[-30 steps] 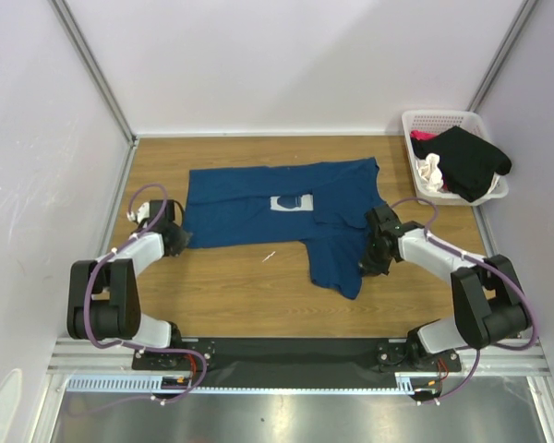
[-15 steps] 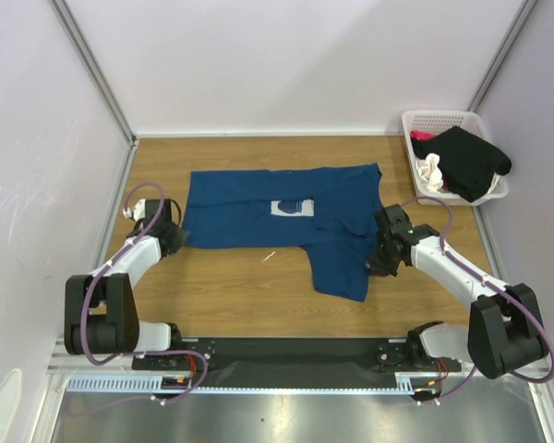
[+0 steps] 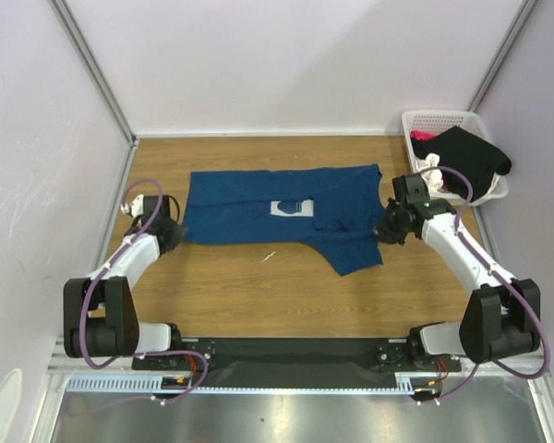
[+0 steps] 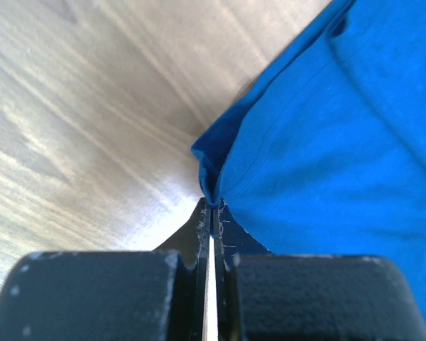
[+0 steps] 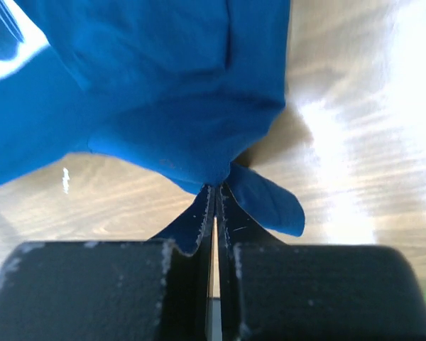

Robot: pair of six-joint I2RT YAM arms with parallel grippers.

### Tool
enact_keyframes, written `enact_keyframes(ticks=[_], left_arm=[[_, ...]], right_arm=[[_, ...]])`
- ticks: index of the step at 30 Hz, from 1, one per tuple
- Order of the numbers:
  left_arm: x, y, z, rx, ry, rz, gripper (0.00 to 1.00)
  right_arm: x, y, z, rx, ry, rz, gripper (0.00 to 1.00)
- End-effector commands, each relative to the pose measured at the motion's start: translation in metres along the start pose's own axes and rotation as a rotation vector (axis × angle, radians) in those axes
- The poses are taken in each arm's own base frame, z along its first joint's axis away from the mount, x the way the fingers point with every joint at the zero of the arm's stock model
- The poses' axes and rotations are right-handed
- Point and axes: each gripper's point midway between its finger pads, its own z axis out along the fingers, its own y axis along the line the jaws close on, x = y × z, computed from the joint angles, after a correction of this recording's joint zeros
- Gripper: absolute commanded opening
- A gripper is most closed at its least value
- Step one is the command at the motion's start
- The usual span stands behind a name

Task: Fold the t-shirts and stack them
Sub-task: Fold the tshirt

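Note:
A dark blue t-shirt with a small white print lies spread across the middle of the wooden table, one flap hanging toward the front right. My left gripper is shut on the shirt's left corner, low over the wood. My right gripper is shut on a bunched fold of the blue cloth at the shirt's right side, lifted a little off the table. More t-shirts, black, cream-white and pink, sit piled in the basket.
A white lattice basket stands at the back right corner. Grey walls close the table on three sides. A tiny white scrap lies on the wood in front of the shirt. Bare wood fills the front.
My right gripper has moved back and to the right with the cloth, dragging the hanging flap away from the front. The left gripper has shifted slightly back while holding its corner.

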Motion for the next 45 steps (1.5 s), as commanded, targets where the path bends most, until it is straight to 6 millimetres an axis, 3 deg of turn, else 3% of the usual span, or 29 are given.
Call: enact_keyframes(ticks=[1,11,20,25,31,33,42,45], left_arm=[[-0.031,-0.014,-0.005,0.018,-0.079,-0.019,0.00],[-0.056,-0.039,0.004,0.034,-0.106,-0.030,0.00],[-0.088,-0.069,0.012,0.059,-0.154,-0.049,0.00],[-0.099,-0.082,0.025,0.055,-0.167,-0.036,0.00],[-0.109,-0.102,0.038,0.052,-0.186,-0.007,0.00],[-0.113,-0.110,0.039,0.053,-0.197,0.006,0.00],[-0.110,-0.114,0.060,0.018,-0.182,0.019,0.00],[-0.112,-0.116,0.065,0.009,-0.185,0.024,0.00]], right_arm=[[-0.025,0.019,-0.008,-0.061,-0.034,-0.032,0.00],[-0.078,0.034,-0.006,-0.122,-0.094,-0.008,0.00],[-0.124,0.035,0.001,-0.142,-0.153,0.008,0.00],[-0.145,0.041,0.017,-0.165,-0.156,0.011,0.00],[-0.156,0.043,0.043,-0.164,-0.124,0.005,0.00],[-0.164,0.047,0.044,-0.176,-0.138,-0.002,0.00],[-0.190,0.063,0.065,-0.206,-0.131,-0.070,0.00],[-0.198,0.053,0.080,-0.196,-0.108,-0.059,0.00]])
